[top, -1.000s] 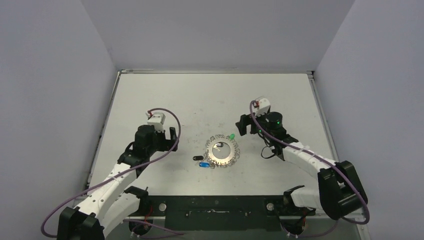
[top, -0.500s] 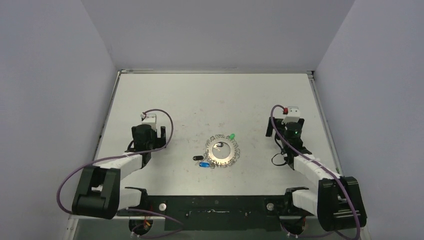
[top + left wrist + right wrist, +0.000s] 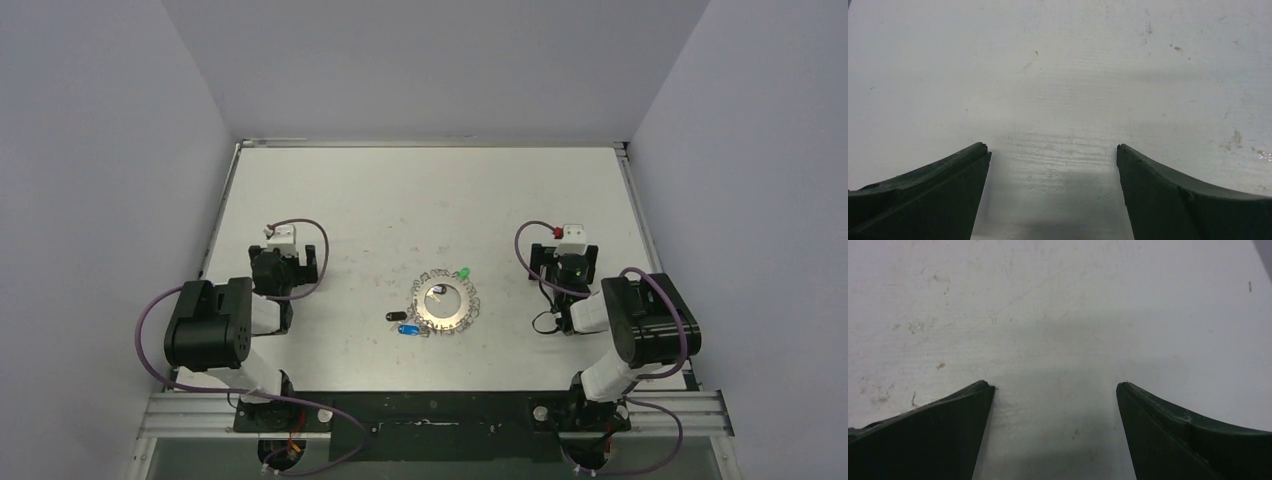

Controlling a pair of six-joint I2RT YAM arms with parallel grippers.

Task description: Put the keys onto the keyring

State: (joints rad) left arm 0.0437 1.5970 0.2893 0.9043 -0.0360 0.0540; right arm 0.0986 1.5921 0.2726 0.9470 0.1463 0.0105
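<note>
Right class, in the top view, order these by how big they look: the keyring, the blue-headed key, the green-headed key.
1. keyring, clearly the largest.
2. blue-headed key and green-headed key: both tiny and much alike, so not ranked.

One key (image 3: 437,293) lies inside the keyring (image 3: 472,305), a second key (image 3: 396,316) just left of it.

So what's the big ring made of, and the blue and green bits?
The keyring looks like shiny silvery metal: it glints in the light. The blue key head and green key head are probably plastic, given their bright solid colour; too small to be sure.
</note>
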